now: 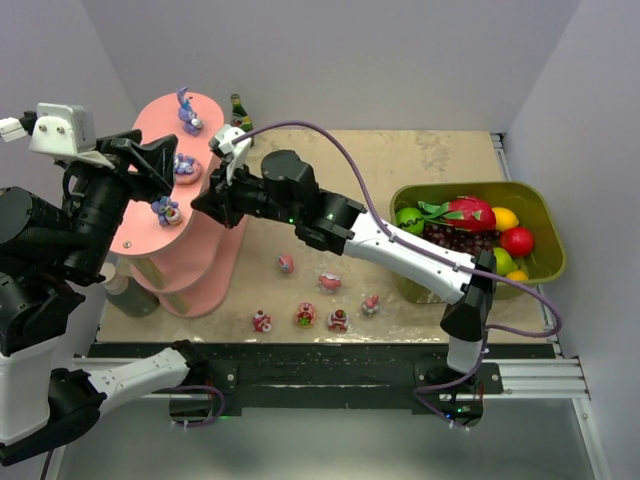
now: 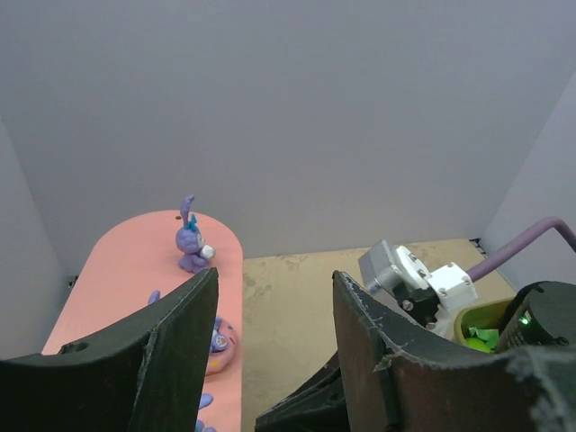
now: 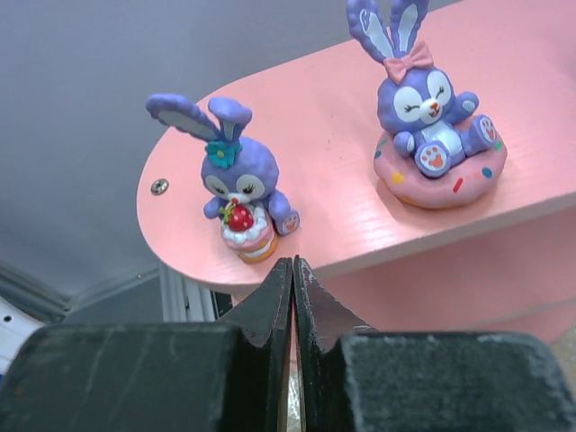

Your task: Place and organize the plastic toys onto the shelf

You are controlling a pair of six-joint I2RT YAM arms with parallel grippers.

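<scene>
Now, top camera: the tall salmon-pink plastic shelf of stacked oval tiers [image 1: 150,135] stands upper left with three purple plastic bunny figurines [image 1: 186,168] on it. Six small pink-and-red plastic figurines [image 1: 305,315] sit on the tan table [image 1: 420,165], lower centre. The right gripper [image 1: 198,206] is at the shelf's edge.

Left wrist: the left gripper [image 2: 274,279] has its jaws apart and empty, with a tall-eared purple bunny [image 2: 190,238] beyond, centre left.

Right wrist: jaws pressed together, holding nothing, just below the tier. A bunny holding a strawberry cake [image 3: 236,193] is straight ahead, and a bunny seated in a pink doughnut [image 3: 432,117] is upper right.
</scene>
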